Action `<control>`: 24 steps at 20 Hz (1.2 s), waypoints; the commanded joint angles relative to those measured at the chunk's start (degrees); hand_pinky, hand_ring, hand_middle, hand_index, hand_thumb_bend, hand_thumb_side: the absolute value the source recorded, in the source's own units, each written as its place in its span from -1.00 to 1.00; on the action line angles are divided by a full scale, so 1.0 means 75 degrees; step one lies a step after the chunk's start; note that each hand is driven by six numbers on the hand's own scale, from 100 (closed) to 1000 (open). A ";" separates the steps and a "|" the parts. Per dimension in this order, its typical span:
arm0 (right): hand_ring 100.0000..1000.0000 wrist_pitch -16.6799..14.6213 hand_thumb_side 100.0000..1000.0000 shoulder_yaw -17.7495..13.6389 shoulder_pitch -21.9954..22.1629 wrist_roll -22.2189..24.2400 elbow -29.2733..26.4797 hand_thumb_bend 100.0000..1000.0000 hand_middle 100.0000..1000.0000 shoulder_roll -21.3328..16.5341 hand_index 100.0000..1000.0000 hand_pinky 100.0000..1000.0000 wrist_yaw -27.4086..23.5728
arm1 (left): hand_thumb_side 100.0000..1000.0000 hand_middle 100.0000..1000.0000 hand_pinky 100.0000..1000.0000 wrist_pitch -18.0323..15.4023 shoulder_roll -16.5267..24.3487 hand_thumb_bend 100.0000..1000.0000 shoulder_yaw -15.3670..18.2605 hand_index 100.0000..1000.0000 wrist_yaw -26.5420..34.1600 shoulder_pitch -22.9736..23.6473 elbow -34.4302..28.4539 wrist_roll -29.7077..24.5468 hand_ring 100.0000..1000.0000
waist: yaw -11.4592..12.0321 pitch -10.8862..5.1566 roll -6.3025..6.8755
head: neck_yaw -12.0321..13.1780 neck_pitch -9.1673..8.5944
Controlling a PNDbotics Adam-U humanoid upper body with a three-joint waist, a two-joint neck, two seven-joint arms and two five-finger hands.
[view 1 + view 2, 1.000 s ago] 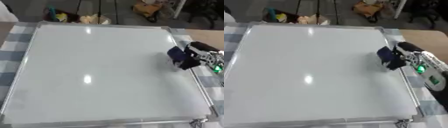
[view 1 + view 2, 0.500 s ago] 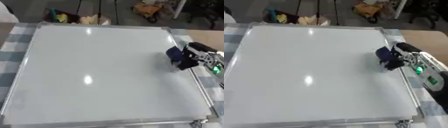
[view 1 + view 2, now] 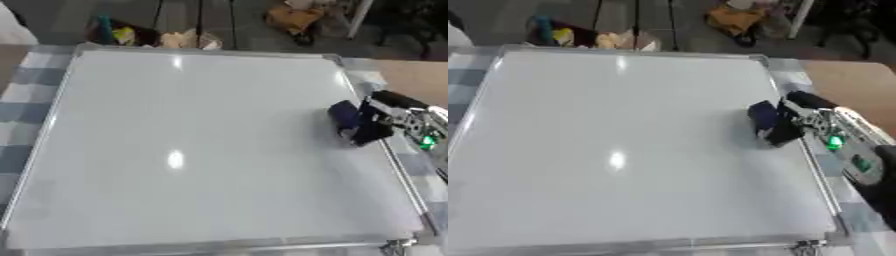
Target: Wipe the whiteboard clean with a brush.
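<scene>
Here right hand (image 3: 378, 120) reaches in from the right edge, fingers curled round a dark blue eraser brush (image 3: 344, 114) pressed onto the whiteboard (image 3: 192, 145) near its right frame, about mid-height. Board surface looks blank white with glare spots.

Both head eyes look steeply down, sharing the whiteboard (image 3: 192, 145).
</scene>
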 commanded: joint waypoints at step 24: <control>0.38 -0.0630 -0.26 -0.0073 0.0009 0.0650 -0.0082 -1.00 -0.26 -0.0161 -0.20 0.34 0.0178 | 0.85 0.12 -0.39 -0.0019 0.0069 -0.92 0.0025 0.06 0.0009 -0.0095 -0.0136 -0.0007 0.35 | -0.0024 -0.0130 0.0052 | -0.0006 -0.0136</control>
